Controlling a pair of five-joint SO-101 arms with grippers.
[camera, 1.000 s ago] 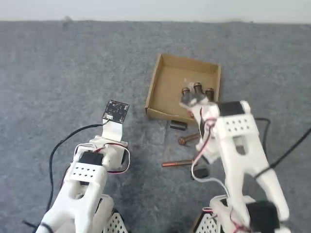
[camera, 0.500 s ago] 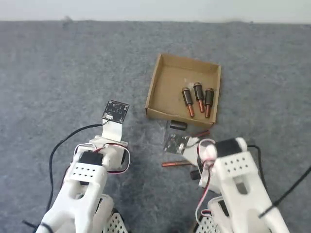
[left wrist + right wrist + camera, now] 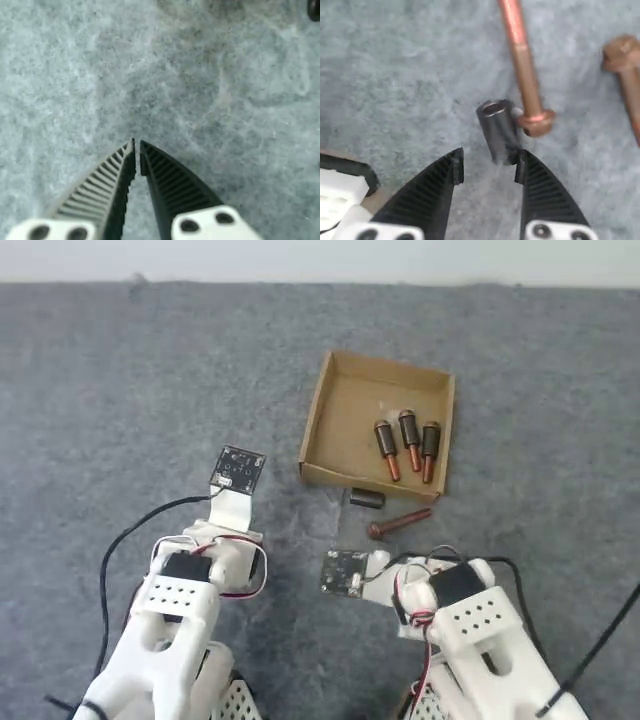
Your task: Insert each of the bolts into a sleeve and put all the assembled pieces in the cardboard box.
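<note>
Back from the cardboard box (image 3: 313, 425) came my right arm (image 3: 470, 615) in the last second, a little way toward its own base.

From up high, three assembled pieces (image 3: 408, 448) lay side by side inside the box. A black sleeve (image 3: 367, 499) lay on the grey carpet (image 3: 150, 370) just outside the box's near wall. A loose bolt (image 3: 400, 521) lay close beside it, not touching it. My left arm (image 3: 185, 595) sat well apart from all of them.

From my left wrist, my left gripper (image 3: 136, 145) had its fingers pressed almost together, with just a thin slit between the tips. It hung over the carpet.

From my right wrist, my right gripper (image 3: 489, 152) had its fingers partway apart. A second sleeve (image 3: 499, 131) lay on the carpet just ahead of the tips. Its near end was right against one finger, as far as I could tell. A long bolt (image 3: 522, 65) lay next to that sleeve, with its head against the sleeve's side. The loose bolt lay farther off.
</note>
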